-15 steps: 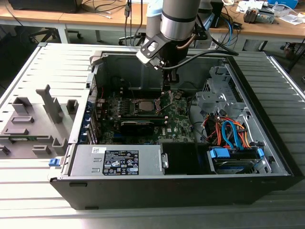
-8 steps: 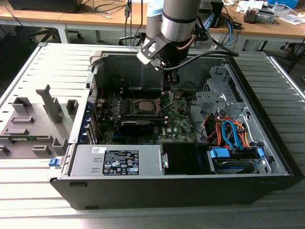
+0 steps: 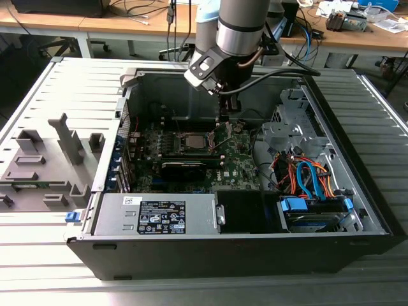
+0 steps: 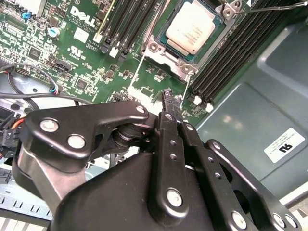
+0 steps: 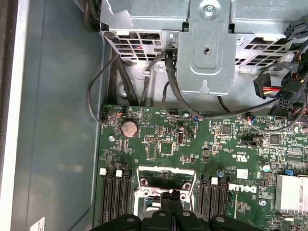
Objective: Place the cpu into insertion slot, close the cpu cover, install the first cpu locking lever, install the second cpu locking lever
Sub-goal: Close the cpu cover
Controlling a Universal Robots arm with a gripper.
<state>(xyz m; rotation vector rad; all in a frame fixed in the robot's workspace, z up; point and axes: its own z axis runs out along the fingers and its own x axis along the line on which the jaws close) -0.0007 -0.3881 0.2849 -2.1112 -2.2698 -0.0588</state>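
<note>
The black gripper (image 4: 168, 95), fingers pressed together and empty just beside the silver-grey square cpu (image 4: 192, 26), should probably bear squarely on the open metal cpu cover.

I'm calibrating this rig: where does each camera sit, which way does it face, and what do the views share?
Exterior view: off the arm, above the open computer case, looking down into it; the arm and gripper show.
First wrist view: on the wrist, facing along the gripper to the motherboard and a grey metal cage.
Second wrist view: on the wrist, facing over the gripper's black linkage to the cpu.
Shared: both wrist views show gripper tips and motherboard.
</note>
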